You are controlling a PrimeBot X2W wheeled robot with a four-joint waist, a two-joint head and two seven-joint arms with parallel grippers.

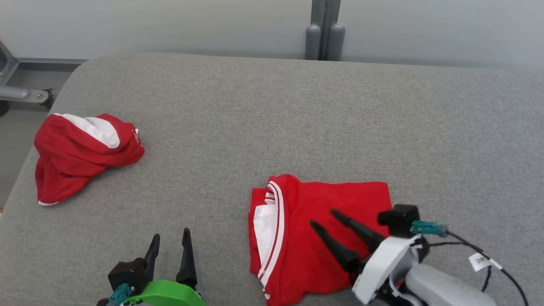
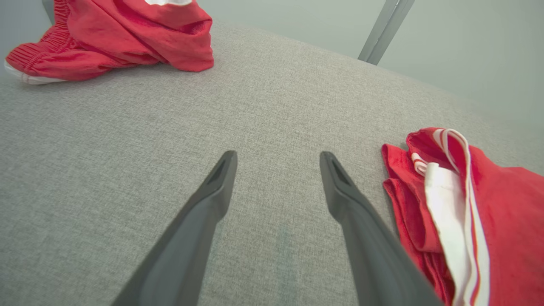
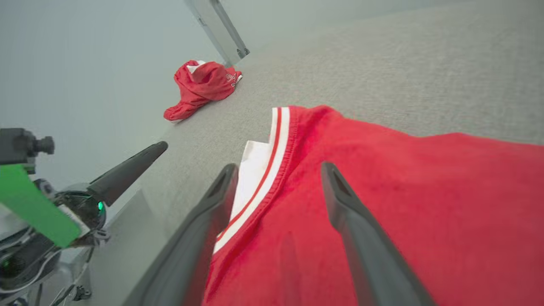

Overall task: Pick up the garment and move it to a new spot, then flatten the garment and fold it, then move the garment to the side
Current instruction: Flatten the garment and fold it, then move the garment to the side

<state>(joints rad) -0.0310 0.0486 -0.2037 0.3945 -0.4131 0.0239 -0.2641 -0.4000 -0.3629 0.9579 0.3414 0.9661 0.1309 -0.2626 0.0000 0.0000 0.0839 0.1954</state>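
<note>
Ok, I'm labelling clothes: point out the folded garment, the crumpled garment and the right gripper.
folded garment (image 1: pixel 352 195): head view, its red top layer.
crumpled garment (image 1: pixel 72 153): head view, its red middle.
right gripper (image 1: pixel 322 216): head view, midway between its fingertips.

Left gripper (image 1: pixel 171 233) first: two long dark fingers (image 2: pixel 199 221) tapering to blunt points, each with a shallow slot just below the tip. Behind their roots sits a bright green collar (image 1: pixel 168 293), and beside that a black block (image 1: pixel 127 272) with a teal plug (image 1: pixel 121 293). Now the right gripper (image 1: pixel 322 216): same dark fingers, but a white housing (image 1: pixel 382 263) at their base, a black camera block (image 1: pixel 399 217) with its own teal connector (image 1: pixel 428 228), a thin black cable (image 1: pixel 508 272) carrying a white tag (image 1: pixel 480 261) — and a pale grey forearm (image 1: pixel 446 291) behind.
</note>
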